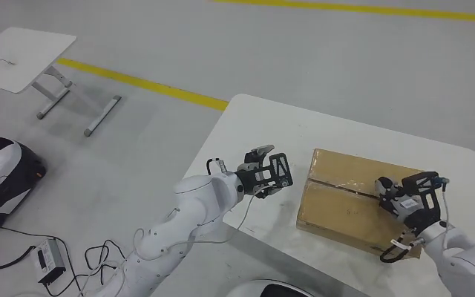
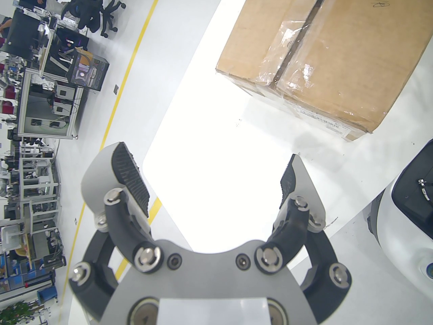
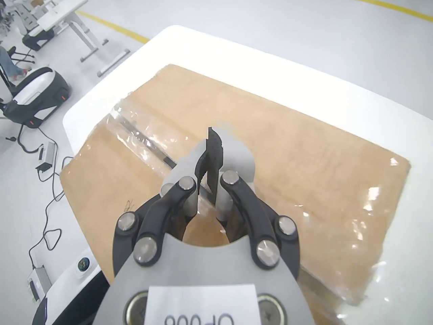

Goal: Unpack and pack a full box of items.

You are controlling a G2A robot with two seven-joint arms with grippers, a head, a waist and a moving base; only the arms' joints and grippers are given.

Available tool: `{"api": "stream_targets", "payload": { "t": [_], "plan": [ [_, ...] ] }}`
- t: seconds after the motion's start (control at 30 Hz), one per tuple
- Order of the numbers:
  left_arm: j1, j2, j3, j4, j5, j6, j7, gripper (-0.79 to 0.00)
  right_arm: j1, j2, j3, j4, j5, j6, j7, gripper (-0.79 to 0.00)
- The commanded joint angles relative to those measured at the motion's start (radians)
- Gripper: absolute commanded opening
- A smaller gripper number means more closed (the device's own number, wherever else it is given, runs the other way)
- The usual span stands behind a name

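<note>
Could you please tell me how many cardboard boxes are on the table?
1: the cardboard box sits closed on the white table, under the right claw. Anything inside it is hidden.

The box (image 1: 345, 204) is taped shut, so its contents are hidden. In the top view the right gripper (image 1: 384, 187) covers the box's 3 o'clock end, and the table (image 1: 260, 126) is cut off at 3 o'clock. The box's side label (image 2: 321, 121) is too small to read.
</note>
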Motion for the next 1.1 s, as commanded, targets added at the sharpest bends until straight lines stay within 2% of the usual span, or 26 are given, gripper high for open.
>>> {"api": "stream_targets", "payload": {
  "t": [0.0,0.1,0.3,0.47,0.63,0.8,0.97,1.07],
  "plan": [
    [0.0,0.0,0.0,0.0,0.0,0.0,0.0,0.0,-0.032,0.004,0.042,-0.026,0.009,0.001,-0.012,-0.785],
    [0.0,0.0,0.0,0.0,0.0,0.0,0.0,0.0,-0.079,0.01,0.083,-0.027,0.001,-0.008,0.004,-0.785],
    [0.0,0.0,0.0,0.0,0.0,0.0,0.0,0.0,-0.092,0.01,0.102,0.012,-0.011,-0.014,-0.001,-0.785],
    [0.0,0.0,0.0,0.0,0.0,0.0,0.0,0.0,-0.138,0.014,0.175,-0.031,0.017,-0.018,-0.032,-0.785],
    [0.0,0.0,0.0,0.0,0.0,0.0,0.0,0.0,-0.157,0.015,0.193,0.025,0.013,-0.026,-0.022,-0.785],
    [0.0,0.0,0.0,0.0,0.0,0.0,0.0,0.0,-0.183,0.015,0.259,-0.02,0.046,-0.032,-0.085,-0.785],
    [0.0,0.0,0.0,0.0,0.0,0.0,0.0,0.0,-0.302,0.015,0.388,-0.131,0.02,0.035,-0.18,-0.785],
    [0.014,-0.004,0.002,0.024,-0.032,0.064,0.055,0.0,-0.383,0.009,0.453,-0.181,0.013,0.086,-0.26,-0.785]
  ]
}}
